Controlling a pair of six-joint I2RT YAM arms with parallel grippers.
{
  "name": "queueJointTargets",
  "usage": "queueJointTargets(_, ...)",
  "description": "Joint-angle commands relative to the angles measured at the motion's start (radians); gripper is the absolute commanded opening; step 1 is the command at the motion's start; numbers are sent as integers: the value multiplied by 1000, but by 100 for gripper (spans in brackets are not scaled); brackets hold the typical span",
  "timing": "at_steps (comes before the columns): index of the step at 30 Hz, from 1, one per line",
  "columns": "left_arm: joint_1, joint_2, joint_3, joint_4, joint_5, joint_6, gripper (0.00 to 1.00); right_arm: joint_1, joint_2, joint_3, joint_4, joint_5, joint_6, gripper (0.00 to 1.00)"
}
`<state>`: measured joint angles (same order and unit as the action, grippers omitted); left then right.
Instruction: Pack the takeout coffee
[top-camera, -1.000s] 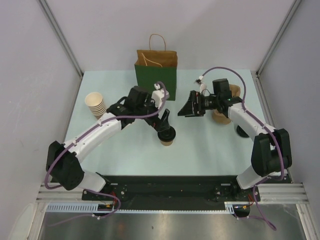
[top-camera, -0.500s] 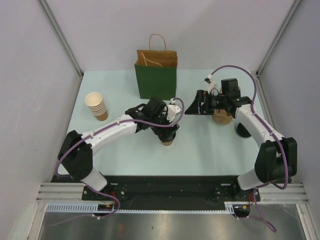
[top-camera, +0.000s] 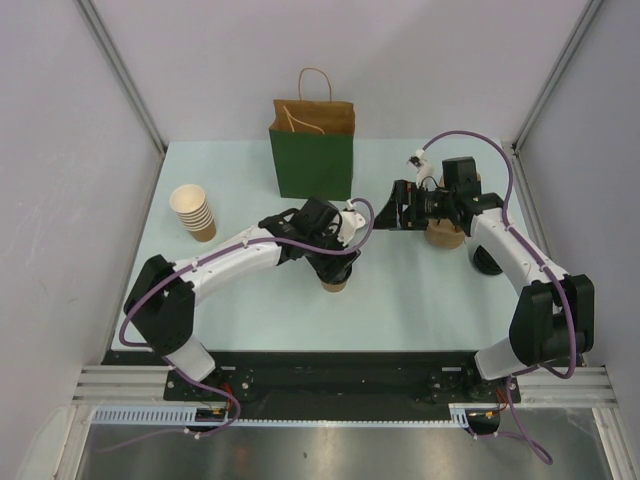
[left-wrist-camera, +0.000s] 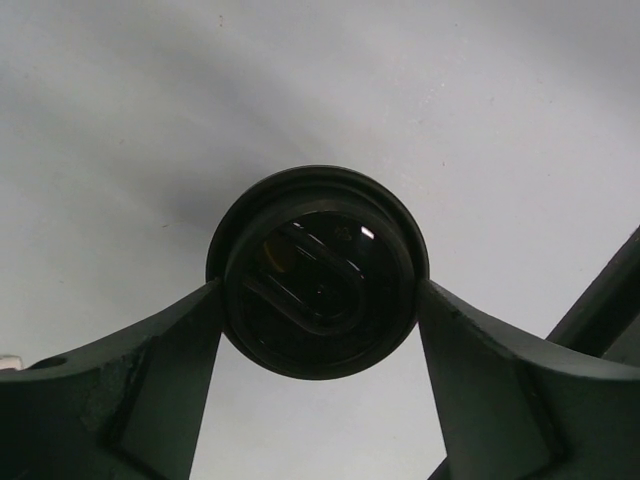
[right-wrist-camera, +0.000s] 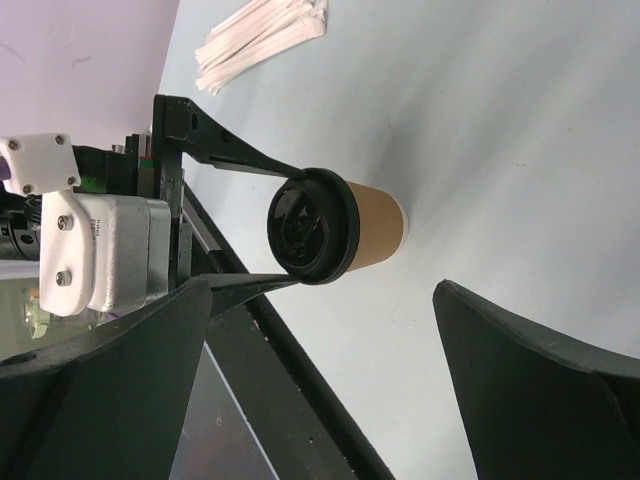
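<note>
Coffee (top-camera: 335, 284): upright on table (top-camera: 420, 300), centre of top view, below bag (top-camera: 312, 160) and apart from it. Left gripper (left-wrist-camera: 320, 300) over cup from above, fingers (left-wrist-camera: 150, 380) touching black lid rim on both sides; hold on lid, not paper wall. Right gripper (top-camera: 380, 217) spread wide, empty, right of centre, facing cup. Likely step: securing grip before lift. Squeeze gently; risk of lid popping off. Better to sit lower, under rim. Lift straight, keep upright, clear bag's top edge before lowering in.
</note>
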<state>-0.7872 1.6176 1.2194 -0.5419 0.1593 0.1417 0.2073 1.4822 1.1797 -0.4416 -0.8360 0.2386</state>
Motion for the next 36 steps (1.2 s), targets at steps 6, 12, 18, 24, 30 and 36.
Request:
queueJointTargets(6, -7, 2, 23, 23, -21, 18, 73, -9, -5, 32, 12, -21, -4, 100)
queueJointTargets(12, -6, -4, 5, 22, -30, 15, 71, -11, -2, 31, 14, -23, -2, 100)
queueJointTargets(18, 51, -39, 20, -10, -12, 13, 55, -20, -3, 32, 17, -26, 1, 100)
queueJointTargets(24, 192, -79, 66, -44, -17, 64, 52, -28, -3, 32, 21, -31, 10, 100)
queueJointTargets(30, 380, -21, 164, -58, -12, 114, 51, -28, 3, 31, 27, -31, 11, 100)
queueJointTargets(36, 520, 116, 291, -61, 14, 119, 51, -29, 3, 32, 29, -31, 13, 100)
